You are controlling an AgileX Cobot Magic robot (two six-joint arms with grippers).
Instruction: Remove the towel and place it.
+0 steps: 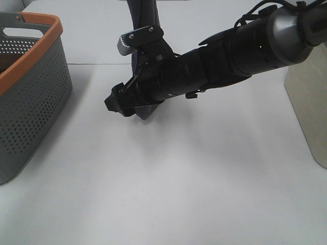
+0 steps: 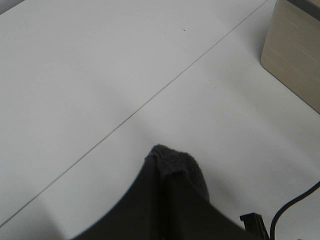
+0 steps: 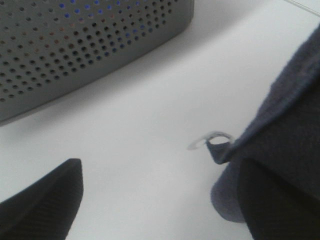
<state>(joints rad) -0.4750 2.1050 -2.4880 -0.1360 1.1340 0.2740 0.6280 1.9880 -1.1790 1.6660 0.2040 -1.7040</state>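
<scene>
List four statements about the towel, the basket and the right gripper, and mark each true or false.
1. The towel lies flat on the table. False: it hangs down from above.
2. The basket stands at the table's left side. True.
3. The right gripper is shut on the towel. False: its fingers stand wide apart, with the towel beside one of them.
4. The basket has an orange rim. True.

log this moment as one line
towel hanging | right gripper open beside its lower corner | left gripper unseen | basket at left, towel not in it
</scene>
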